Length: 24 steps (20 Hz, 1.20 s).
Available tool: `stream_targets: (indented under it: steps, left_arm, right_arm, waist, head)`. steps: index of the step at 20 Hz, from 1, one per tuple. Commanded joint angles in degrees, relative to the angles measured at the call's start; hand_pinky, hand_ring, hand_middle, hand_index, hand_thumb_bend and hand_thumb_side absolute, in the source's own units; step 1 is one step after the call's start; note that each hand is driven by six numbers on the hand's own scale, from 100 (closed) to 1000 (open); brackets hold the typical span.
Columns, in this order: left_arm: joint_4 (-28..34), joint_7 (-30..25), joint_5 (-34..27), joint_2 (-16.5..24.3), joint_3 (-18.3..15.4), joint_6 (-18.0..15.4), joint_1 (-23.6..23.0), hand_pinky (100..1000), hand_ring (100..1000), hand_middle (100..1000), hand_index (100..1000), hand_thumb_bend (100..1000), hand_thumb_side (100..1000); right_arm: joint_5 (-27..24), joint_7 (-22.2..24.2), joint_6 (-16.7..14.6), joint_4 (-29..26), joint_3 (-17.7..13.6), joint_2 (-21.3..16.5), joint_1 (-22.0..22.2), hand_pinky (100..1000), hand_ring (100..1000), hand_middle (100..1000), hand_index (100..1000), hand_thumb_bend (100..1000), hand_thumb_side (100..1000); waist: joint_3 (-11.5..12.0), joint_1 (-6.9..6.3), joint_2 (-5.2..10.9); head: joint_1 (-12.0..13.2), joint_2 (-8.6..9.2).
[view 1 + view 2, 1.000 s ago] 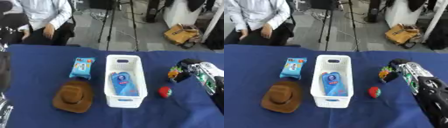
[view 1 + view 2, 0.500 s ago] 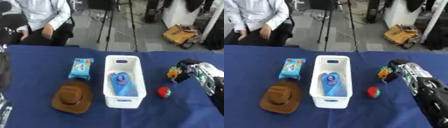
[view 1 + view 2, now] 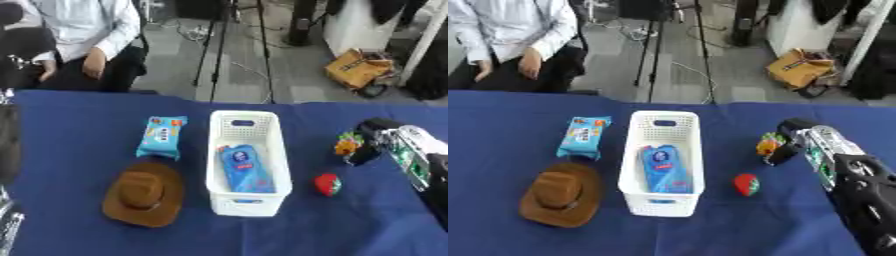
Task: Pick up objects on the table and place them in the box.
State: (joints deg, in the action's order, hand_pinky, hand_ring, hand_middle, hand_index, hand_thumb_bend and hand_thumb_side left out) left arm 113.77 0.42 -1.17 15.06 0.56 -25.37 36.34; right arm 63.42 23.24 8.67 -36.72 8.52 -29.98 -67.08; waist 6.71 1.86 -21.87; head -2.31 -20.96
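A white slotted box [image 3: 248, 125] stands mid-table with a blue packet [image 3: 244, 168] lying inside it. To its left lie a blue snack packet [image 3: 162, 136] and a brown cowboy hat [image 3: 143, 193]. A small red round thing [image 3: 746, 184] sits right of the box. My right hand [image 3: 801, 136] comes in from the right, its dark fingers [image 3: 781, 153] curled against a small orange and green thing [image 3: 767, 145] on the cloth. Only a dark strip of my left arm [image 3: 7, 142] shows at the left edge.
The table is covered in a blue cloth [image 3: 79, 110]. A seated person is beyond the far edge at the left, and tripod legs and a brown bag stand on the floor behind.
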Motion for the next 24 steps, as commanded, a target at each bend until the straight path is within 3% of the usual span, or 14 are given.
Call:
stream_targets:
  steps: [1,8,18,24]
  left_arm:
    - [0.82,-0.07,-0.15,0.5,-0.04,-0.08,0.99,826,777,798,801,100,806]
    - [0.82,-0.03,-0.17,0.37,-0.04,-0.09,1.04,826,778,798,801,100,806]
    - [0.82,0.11,-0.11,0.46,-0.09,-0.09,0.92,825,779,799,801,100,805]
    - [0.82,0.15,-0.12,0.43,-0.1,-0.09,0.86,825,779,799,802,100,807]
  right_arm:
    - [-0.03,-0.18,-0.07,-0.42,-0.27,-0.97,-1.48,905,878,479,715,455,456]
    - [-0.52,-0.81,0.33,-0.59,-0.27,-0.82,-1.47,900,869,458,680,441,467]
    - [-0.93,-1.73,0.72,-1.16,-0.09,-0.91,-1.92,888,834,405,619,309,538]
    - [-1.23,-2.35,1.14,-1.42,0.03,-1.05,-1.91,881,817,381,593,293,540]
  waist:
    - [-0.07,-0.08,1.27]
    - [0.04,-0.13,1.34]
    - [-0.12,0.13,1.48]
    - [-0.12,0.25,1.71]
  head:
    - [-0.13,0.51]
    - [-0.28,0.76]
    - [-0.44,0.65]
    - [-0.54,0.56]
